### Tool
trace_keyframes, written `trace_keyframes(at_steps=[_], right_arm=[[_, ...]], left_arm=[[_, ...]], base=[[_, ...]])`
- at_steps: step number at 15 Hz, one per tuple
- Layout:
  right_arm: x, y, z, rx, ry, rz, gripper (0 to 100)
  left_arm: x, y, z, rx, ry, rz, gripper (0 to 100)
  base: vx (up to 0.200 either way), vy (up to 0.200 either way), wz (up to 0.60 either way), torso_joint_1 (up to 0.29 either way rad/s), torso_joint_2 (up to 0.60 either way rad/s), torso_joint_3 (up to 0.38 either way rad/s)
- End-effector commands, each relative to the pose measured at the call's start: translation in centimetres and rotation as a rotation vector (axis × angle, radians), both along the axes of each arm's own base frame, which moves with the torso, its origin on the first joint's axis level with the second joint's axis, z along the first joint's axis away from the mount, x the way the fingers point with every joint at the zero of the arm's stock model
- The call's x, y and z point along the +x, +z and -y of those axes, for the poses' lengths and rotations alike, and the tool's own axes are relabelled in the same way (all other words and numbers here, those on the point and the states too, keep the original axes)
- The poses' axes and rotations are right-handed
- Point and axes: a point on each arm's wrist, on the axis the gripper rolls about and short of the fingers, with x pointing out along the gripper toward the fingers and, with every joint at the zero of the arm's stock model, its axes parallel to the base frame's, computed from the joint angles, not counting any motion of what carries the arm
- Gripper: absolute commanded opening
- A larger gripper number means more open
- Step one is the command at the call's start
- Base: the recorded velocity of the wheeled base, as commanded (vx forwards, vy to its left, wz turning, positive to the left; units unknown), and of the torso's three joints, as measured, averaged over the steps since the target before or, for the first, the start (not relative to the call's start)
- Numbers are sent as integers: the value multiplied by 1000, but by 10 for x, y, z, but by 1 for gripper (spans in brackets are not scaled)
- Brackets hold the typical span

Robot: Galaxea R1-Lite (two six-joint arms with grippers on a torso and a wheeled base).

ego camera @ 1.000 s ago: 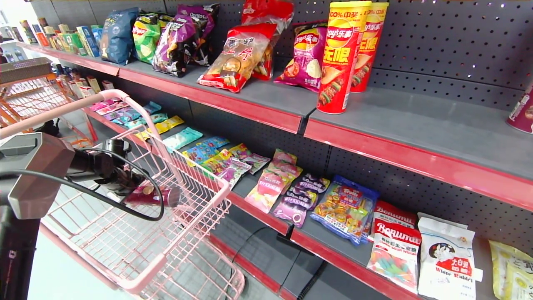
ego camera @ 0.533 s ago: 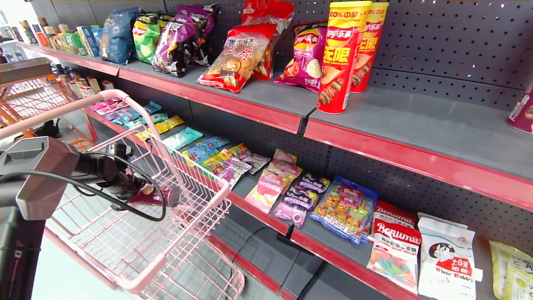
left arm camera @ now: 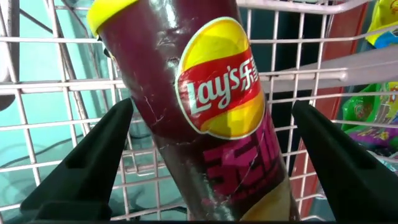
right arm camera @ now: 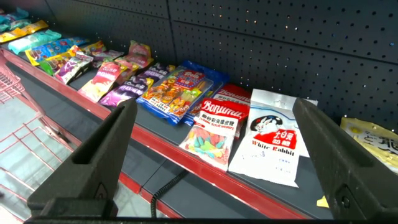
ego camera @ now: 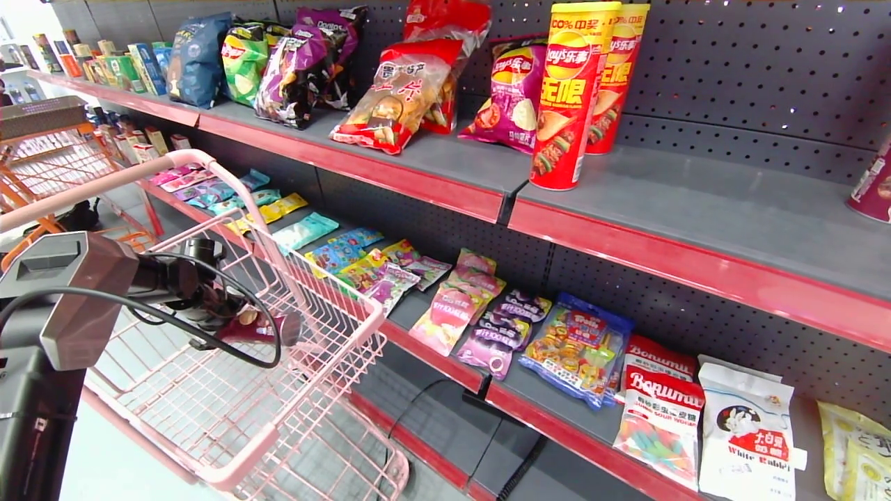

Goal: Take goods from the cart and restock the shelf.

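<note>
Landmark for all places: pink wire cart (ego camera: 233,476).

Inside the cart's basket, toward its shelf-side corner: maroon chip can (ego camera: 268,328), yellow lid at one end, lying tilted rather than upright. Cannot tell whether resting on the basket floor or leaning on the wire.

Also down inside the cart: left gripper (left arm camera: 212,107), straddling the can. Its fingers (left arm camera: 93,162) spread wide, one on each side of the can. One sits close against the can's side, the other stands clear, with cart wire showing in the gap (so released, not clamped).

Outside the cart, on its shelf side: right gripper (right arm camera: 214,106), facing the lower shelf (right arm camera: 155,146). Released as well, spread wide, nothing between.

Beside the cart and running on past its front end: that same lower shelf, with flat candy bags in a row. Among them a blue bag of mixed sweets (ego camera: 578,348), a red bag of sour worms (ego camera: 661,417) and a white bag (ego camera: 748,435), edges touching or overlapping.

Above cart level: upper shelf (ego camera: 696,202). Holds two tall red-and-yellow chip cans (ego camera: 571,97), upright, one just behind the other. Crisp bags (ego camera: 397,94) stand nearer the cart's handle end. Farthest from the cart: a second maroon can (ego camera: 870,184), cut off at the frame edge.
</note>
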Motion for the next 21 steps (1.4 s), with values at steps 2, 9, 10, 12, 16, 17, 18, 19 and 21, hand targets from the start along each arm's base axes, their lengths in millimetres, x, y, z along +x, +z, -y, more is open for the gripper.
trace_keyframes(at_steps=[2,9,10,12,16,17,18,19,21], right_arm=[[0,0,0,0,0,1,100],[0,0,0,-2,0,1,100],[0,0,0,-2,-1,1,100],[0,0,0,-2,0,-1,100],[0,0,0,-3,0,1,100],[0,0,0,-5,0,-1,100],[0,0,0,-5,0,-1,100],[0,0,0,-5,0,-1,100],[0,0,0,-6,0,-1,100]], left_arm=[[1,-6,0,-2,2,-6,100],[4,-12,0,1,3,-9,0],[4,-7,0,3,3,-1,0],[1,21,0,3,1,22,0],[-9,76,9,-3,-15,77,0],[-16,104,16,-9,-35,108,0],[-19,115,20,-11,-45,124,0],[-27,148,29,-7,-70,187,0],[-41,191,49,4,-118,265,0]], base=[[0,0,0,0,0,0],[0,0,0,0,0,0],[0,0,0,0,0,0],[0,0,0,0,0,0],[0,0,0,0,0,0],[0,0,0,0,0,0],[0,0,0,0,0,0],[0,0,0,0,0,0],[0,0,0,0,0,0]])
